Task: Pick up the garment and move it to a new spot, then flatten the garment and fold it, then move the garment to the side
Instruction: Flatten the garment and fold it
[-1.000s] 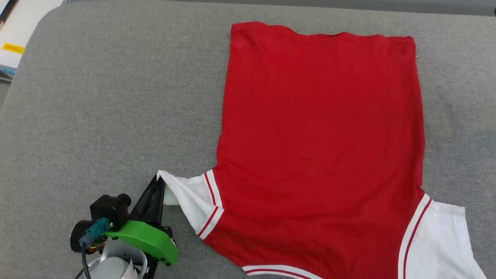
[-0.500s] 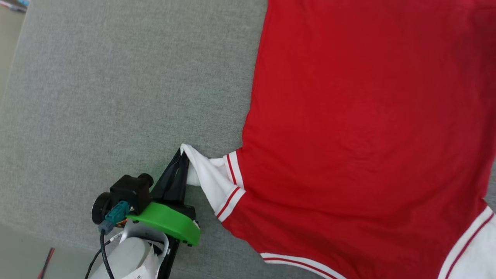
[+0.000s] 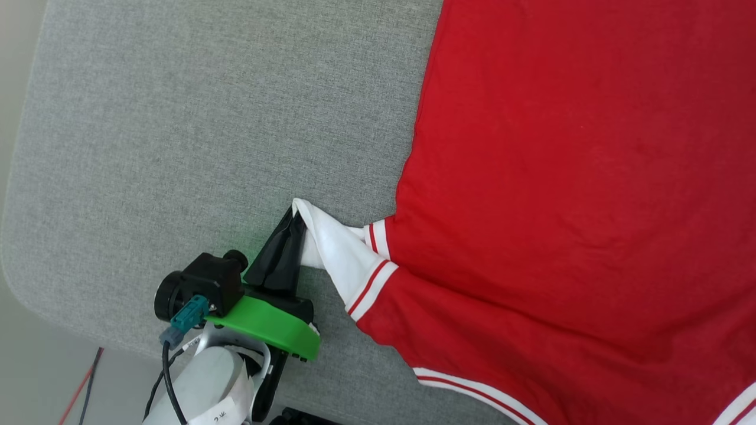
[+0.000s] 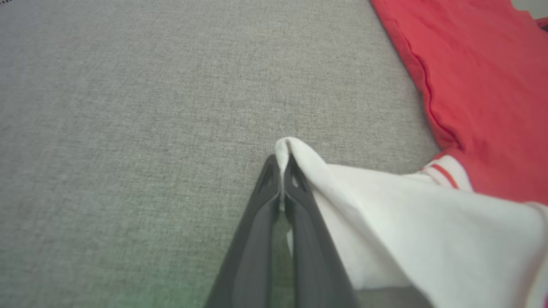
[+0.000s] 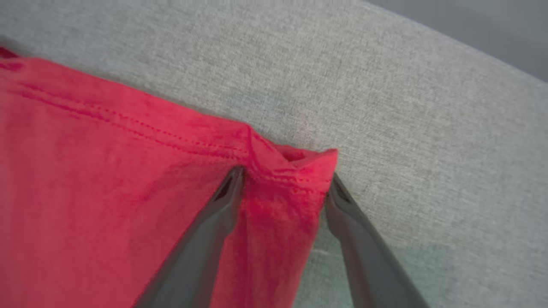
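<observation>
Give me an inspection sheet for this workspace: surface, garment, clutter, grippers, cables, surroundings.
Surface: grey fabric-covered table, rounded corner near the left arm.
Job's things: garment lying flat, plain red side up; its white sleeve pulled to a peak.
Clutter: nothing seen.
Grippers: left gripper shut on the sleeve tip; right gripper open, fingers astride a red hem corner.
Cables: black cable at the left wrist camera; red wire beyond the table edge.
Surroundings: pale floor beside the table.
</observation>
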Controlling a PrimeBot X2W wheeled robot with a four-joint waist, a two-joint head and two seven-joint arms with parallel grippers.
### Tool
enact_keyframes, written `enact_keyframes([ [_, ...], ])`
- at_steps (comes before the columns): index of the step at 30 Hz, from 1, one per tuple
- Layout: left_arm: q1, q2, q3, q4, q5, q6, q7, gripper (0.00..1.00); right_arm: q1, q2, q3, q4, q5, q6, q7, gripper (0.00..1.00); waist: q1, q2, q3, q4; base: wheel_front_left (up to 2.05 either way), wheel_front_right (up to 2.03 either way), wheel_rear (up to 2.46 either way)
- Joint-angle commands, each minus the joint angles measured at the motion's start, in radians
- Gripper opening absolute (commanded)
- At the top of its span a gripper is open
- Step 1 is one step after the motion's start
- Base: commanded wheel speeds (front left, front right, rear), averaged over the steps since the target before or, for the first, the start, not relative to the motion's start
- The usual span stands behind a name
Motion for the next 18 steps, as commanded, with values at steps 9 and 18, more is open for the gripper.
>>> enact_keyframes([
  [9, 0.022, -0.015, 0.044, 0.043, 0.017, -0.022, -0.003, 0.0, 0.032, 0.004, 0.135, 0.008, 0.02, -0.001, -0.098, 0.0, 0.0001, 0.0, -0.106, -0.048, 0.0, 0.0, 0.0],
  [18, 0.099, -0.003, 0.071, 0.074, 0.01, -0.017, -0.003, 0.0, 0.111, -0.104, 0.263, -0.128, 0.138, -0.001, -0.195, 0.0, 0.0001, 0.0, -0.273, -0.11, 0.0, 0.0, 0.0],
])
